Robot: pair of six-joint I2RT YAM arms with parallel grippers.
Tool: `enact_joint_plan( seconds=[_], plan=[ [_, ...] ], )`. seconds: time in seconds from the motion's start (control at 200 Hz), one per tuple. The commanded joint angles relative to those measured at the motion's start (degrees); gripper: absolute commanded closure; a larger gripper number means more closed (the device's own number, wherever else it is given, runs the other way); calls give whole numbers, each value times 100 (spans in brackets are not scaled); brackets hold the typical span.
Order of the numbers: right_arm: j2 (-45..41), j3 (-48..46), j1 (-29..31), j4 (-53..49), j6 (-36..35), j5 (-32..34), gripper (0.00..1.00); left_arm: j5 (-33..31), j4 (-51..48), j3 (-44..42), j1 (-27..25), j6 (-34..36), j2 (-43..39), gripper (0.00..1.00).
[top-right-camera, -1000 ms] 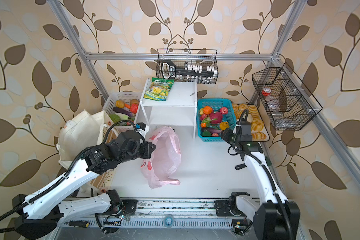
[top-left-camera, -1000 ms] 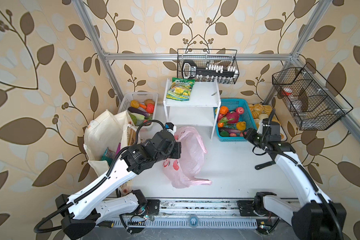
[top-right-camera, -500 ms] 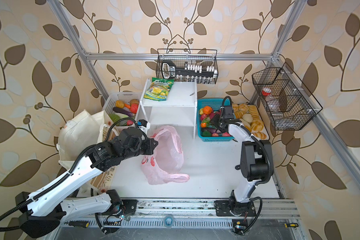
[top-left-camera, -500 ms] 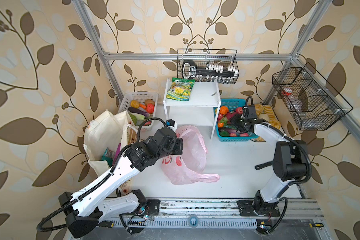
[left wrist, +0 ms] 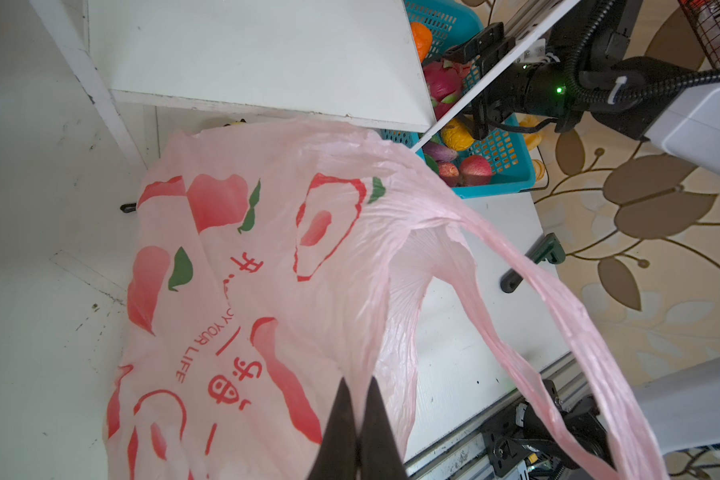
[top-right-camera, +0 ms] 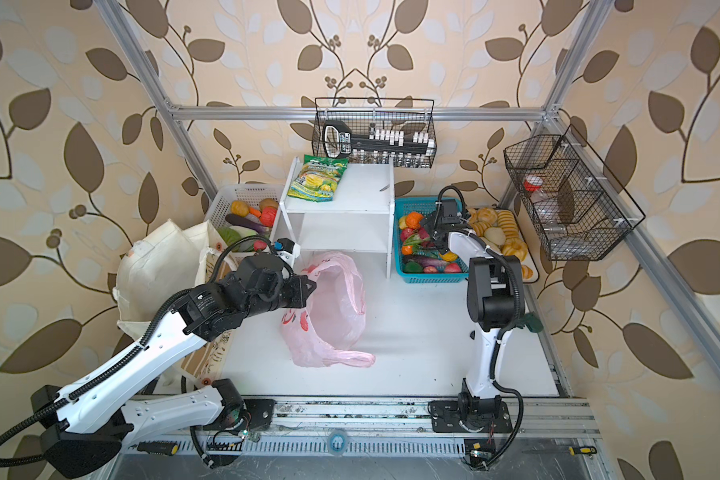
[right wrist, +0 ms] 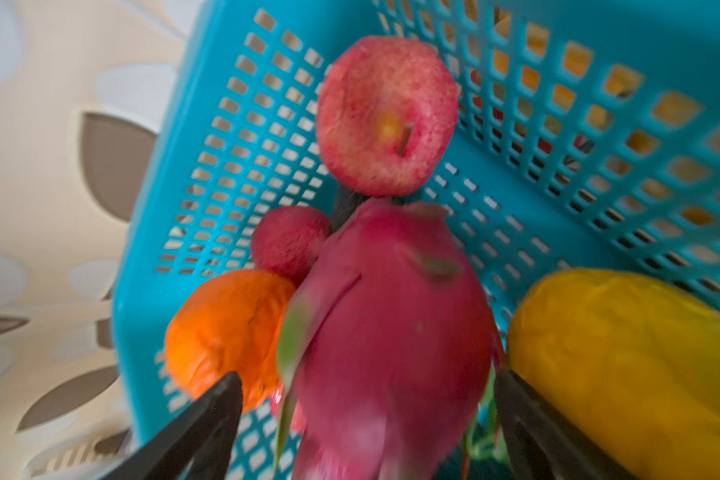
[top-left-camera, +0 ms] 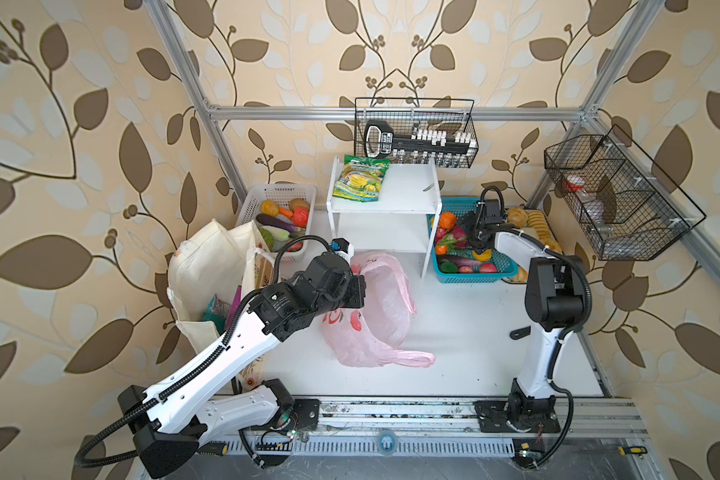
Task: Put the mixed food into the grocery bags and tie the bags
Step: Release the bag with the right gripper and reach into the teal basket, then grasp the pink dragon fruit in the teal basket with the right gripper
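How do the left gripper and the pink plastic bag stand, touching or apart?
Touching. The left wrist view shows the left gripper shut on the rim of the pink plastic bag, the film pinched between its jaws.

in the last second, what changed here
The right gripper swung from beside the blue basket into it and opened wide around the dragon fruit, not yet gripping. The loose handle of the pink bag slid slightly rightward. The left gripper stays shut on the pink bag; the tote is unchanged.

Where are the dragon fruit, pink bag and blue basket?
dragon fruit (right wrist: pixel 391 332): right wrist view, magenta body.
pink bag (left wrist: pixel 267 257): left wrist view, printed side.
blue basket (top-left-camera: pixel 474 277): in a top view, front wall.
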Motion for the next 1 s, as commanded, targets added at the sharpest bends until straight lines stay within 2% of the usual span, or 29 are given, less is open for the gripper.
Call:
enact_joint_plan(
  seconds=[0.0,0.12,0.27,0.4,0.505,0.61,0.71,0.835,0.995],
  plan=[
    [402,437,74,-400,246,116,6,92,174,-5,111,176,-75,100],
    [610,543,110,-678,342,265,10,123,158,4,142,186,-75,100],
    [212,108,163,-248,69,490,33,114,138,-16,173,138,-101,100],
    [-340,20,163,-200,-342,543,42,118,116,-16,182,80,-101,100],
    [-804,-15,141,-281,-652,372,42,102,94,-35,200,-46,-110,100],
    [-1339,-253,106,-322,-986,-33,43,108,32,-47,233,-190,-104,100],
    [-1951,-765,-97,-548,-1339,-749,43,142,-77,-25,284,-301,-106,100],
    [-3183,-1796,-250,-430,-1829,-1436,45,297,29,-89,330,-384,-171,100],
    [-5006,-3255,-92,-518,-2605,-2372,46,418,76,-96,383,-440,-163,100]
  ],
)
